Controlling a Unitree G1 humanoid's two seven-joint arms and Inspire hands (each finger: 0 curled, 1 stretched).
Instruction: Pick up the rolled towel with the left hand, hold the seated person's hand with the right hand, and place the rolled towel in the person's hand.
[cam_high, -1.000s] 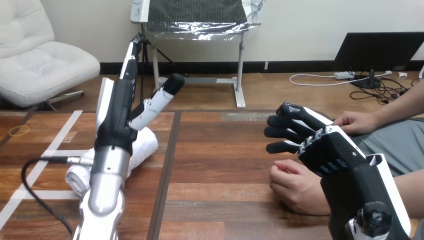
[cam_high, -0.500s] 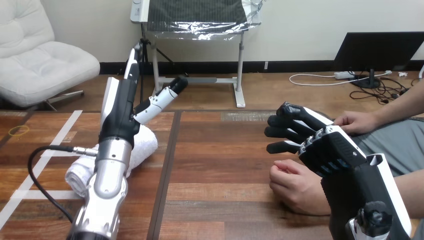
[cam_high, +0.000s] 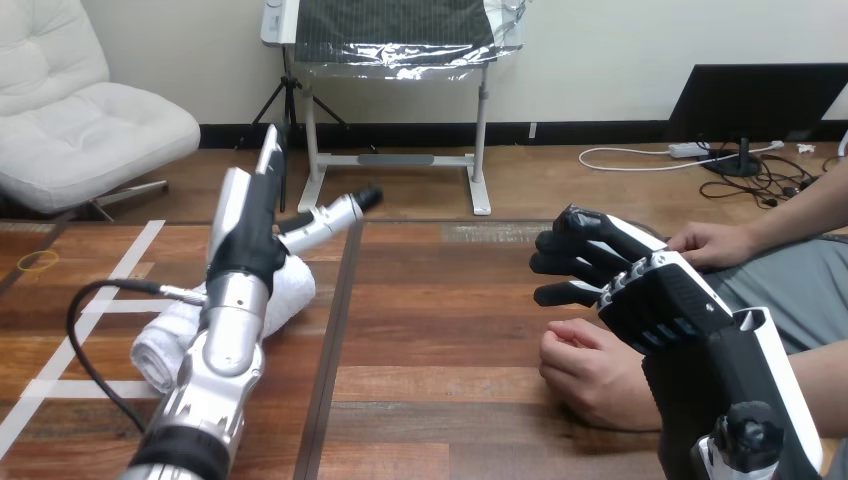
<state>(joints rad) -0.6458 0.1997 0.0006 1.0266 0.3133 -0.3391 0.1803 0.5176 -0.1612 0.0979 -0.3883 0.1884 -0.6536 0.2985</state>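
Right robot hand (cam_high: 640, 290) at right, fingers slightly bent, gripping nothing. It sits over the person's nearer hand (cam_high: 590, 370), a loose fist on the worktop (cam_high: 440, 330); can't tell if they touch. Rolled towel (cam_high: 165, 345) lies on the worktop at left, slanted, partly under the left arm. Left robot hand (cam_high: 250, 235) is above the towel's far end, wide, fingers straight, thumb out, not gripping it. Person's farther hand (cam_high: 712, 245) rests loosely curled near right edge. Towel likely light, soft, squashy, not fragile; could unroll if pinched by a loose edge. Best hold: wrap around mid-roll, squeeze in.
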